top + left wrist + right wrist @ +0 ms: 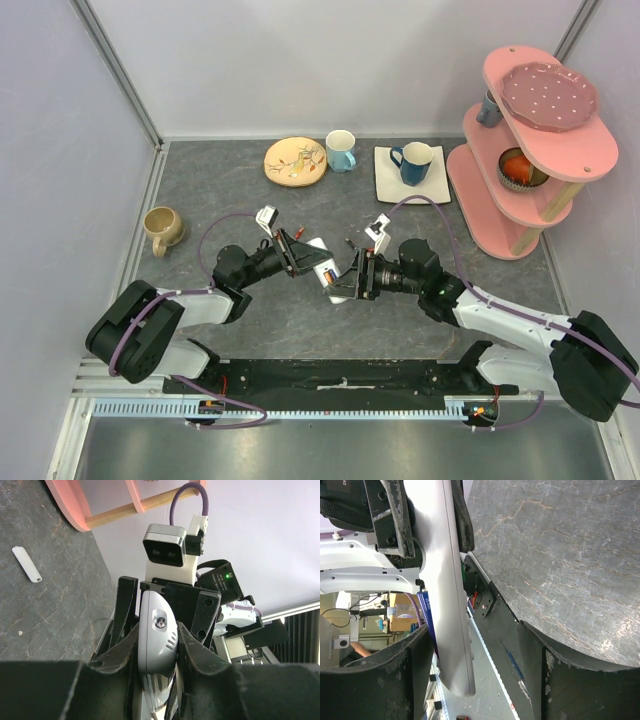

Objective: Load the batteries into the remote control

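My left gripper is shut on the white remote control and holds it above the table's middle. In the left wrist view the remote's rounded end, with a screw and vent slots, sits clamped between the left gripper's fingers. My right gripper faces it, jaws wide apart. In the right wrist view the remote stands edge-on between the right gripper's fingers, close to the left one. A thin blue battery lies along the remote's far side. An orange speck shows on the remote.
A small flat white strip lies on the table. A beige mug stands at the left. A plate, a light blue mug and a blue mug on a white square dish line the back. A pink shelf stands back right.
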`<state>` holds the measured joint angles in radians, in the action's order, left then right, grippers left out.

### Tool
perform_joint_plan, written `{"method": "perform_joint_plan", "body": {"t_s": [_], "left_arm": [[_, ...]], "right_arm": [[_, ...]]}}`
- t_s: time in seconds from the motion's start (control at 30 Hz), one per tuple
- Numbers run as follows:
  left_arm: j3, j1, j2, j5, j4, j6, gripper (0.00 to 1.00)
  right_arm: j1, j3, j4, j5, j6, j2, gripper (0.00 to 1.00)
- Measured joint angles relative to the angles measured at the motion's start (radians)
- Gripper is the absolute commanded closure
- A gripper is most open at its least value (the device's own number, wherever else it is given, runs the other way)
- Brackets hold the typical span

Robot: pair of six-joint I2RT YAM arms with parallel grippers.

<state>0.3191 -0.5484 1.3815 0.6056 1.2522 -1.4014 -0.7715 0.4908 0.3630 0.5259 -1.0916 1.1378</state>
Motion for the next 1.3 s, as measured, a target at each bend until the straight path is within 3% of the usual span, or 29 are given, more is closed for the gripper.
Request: {"method": "perform_joint_plan", "body": {"t_s": [0.47, 1.3], "left_arm": [[0.000, 0.000, 0.020, 0.029, 0.037, 0.014, 0.98], [0.000, -0.003, 0.056, 0.033, 0.037, 0.015, 0.98]], "right_arm": [[-0.002, 0.111, -0.083, -0.004, 0.030, 0.022, 0.19], [0.106, 0.055, 0.015, 0.018, -0.065, 0.014, 0.32]]}}
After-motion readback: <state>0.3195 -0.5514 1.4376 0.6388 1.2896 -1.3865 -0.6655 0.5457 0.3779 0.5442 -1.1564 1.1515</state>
